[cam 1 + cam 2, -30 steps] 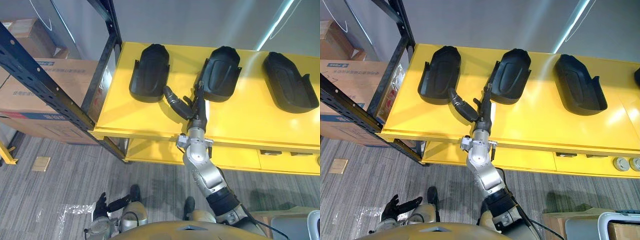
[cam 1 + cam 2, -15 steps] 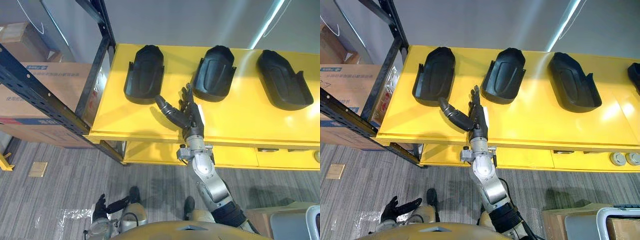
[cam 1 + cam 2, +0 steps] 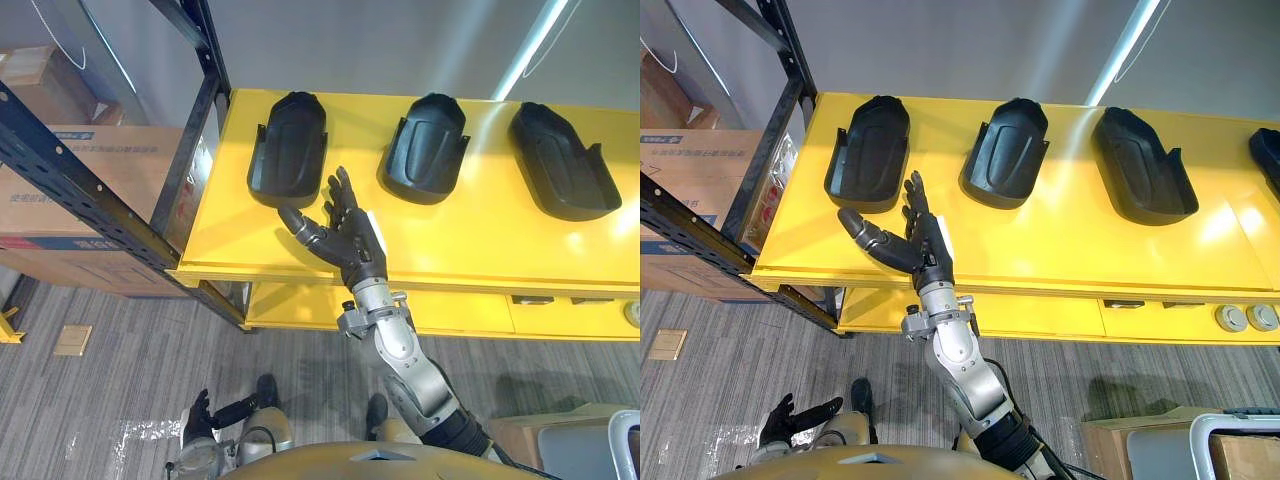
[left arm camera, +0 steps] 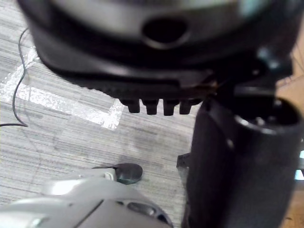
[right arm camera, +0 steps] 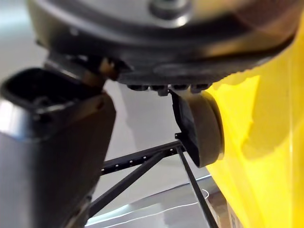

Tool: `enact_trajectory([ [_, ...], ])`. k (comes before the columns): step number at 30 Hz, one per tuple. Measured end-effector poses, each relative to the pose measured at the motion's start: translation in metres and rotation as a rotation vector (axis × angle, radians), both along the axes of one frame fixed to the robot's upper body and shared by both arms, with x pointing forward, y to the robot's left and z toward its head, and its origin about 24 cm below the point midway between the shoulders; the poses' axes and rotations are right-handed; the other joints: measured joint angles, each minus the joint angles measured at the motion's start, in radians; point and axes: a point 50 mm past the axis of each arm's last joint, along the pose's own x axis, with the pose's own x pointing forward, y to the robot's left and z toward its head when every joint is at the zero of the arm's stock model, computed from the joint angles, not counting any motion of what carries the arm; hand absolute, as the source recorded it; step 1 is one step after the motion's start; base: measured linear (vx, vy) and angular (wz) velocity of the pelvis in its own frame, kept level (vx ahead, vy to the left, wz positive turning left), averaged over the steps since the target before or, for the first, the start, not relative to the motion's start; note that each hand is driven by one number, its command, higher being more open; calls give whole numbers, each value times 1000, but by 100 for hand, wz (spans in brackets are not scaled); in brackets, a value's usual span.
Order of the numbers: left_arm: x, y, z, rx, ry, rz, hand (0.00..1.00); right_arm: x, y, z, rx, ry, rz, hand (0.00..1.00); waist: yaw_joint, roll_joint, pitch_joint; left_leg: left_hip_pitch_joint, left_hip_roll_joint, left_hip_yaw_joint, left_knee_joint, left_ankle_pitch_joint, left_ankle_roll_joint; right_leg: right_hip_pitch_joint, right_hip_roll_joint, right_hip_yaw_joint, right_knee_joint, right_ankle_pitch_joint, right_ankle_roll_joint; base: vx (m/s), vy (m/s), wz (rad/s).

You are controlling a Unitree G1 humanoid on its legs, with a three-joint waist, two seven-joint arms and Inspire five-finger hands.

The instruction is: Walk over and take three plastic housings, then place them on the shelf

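The left housing (image 3: pixel 290 148), middle housing (image 3: pixel 428 147) and right housing (image 3: pixel 562 160) are seen as smooth black plastic with a dull satin sheen. The table (image 3: pixel 470 240) top is finished in glossy yellow, streaked by reflected light. The shelf frame (image 3: pixel 90 185), presumably painted metal, is rendered dark and matt. Plain matt cardboard is shown in the boxes (image 3: pixel 110 150); the floor (image 3: pixel 120 350) is covered in grey ribbed carpet.

Left black plastic housing (image 3: pixel 290 148), middle housing (image 3: pixel 428 146) and right housing (image 3: pixel 562 172) in a row along the yellow tabletop's (image 3: pixel 480 250) far edge, black metal shelf frame (image 3: pixel 195 130) at its left edge, cardboard boxes (image 3: pixel 70 190) left of that
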Motion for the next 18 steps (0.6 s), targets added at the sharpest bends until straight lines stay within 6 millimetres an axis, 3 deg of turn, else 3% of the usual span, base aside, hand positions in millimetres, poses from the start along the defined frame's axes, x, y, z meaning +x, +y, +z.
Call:
enact_trajectory([
  [5, 0, 0, 0, 0, 1, 0, 100, 7, -4, 9, -24, -43, -92, 100, 1, -1, 0, -3, 0, -12, 0, 4, 1, 5, 0, -11, 1, 0, 0, -3, 0, 7],
  [9, 0, 1, 0, 3, 2, -2, 100, 26, -27, 27, -132, -148, -250, 100, 2, -10, -6, -3, 1, -13, 0, 8, 2, 4, 1, -11, 2, 1, -1, 0, 0, 0],
  [11, -1, 3, 1, 6, 1, -6, 100, 42, -49, 40, -184, -172, -349, 100, 3, -17, -9, -1, 0, -14, 0, 9, 3, 6, 1, -12, 2, 2, -1, 0, 0, 0],
  [13, -4, 4, 2, 1, -3, 2, 100, 58, -90, 56, -209, -170, -498, 100, 3, -29, -16, 1, 0, -16, 0, 10, 3, 10, 1, -13, 2, 3, 0, 0, 0, 0],
  [15, -7, 6, 2, -9, 0, 19, 100, 64, -119, 64, -216, -156, -599, 100, 3, -37, -20, 4, 0, -18, 0, 10, 3, 15, 1, -15, 1, 3, 0, -1, -2, 2],
  [17, -7, 8, 2, -17, -8, 33, 100, 67, -164, 79, -213, -151, -725, 100, 0, -42, -22, 5, 0, -21, -1, 12, 3, 17, 2, -17, 1, 3, 1, -4, -3, 2],
  [18, -8, 9, 2, -18, -8, 37, 100, 68, -173, 84, -212, -154, -744, 100, -1, -42, -22, 5, 1, -21, -1, 13, 3, 17, 2, -17, 1, 4, 1, 0, 0, 0],
])
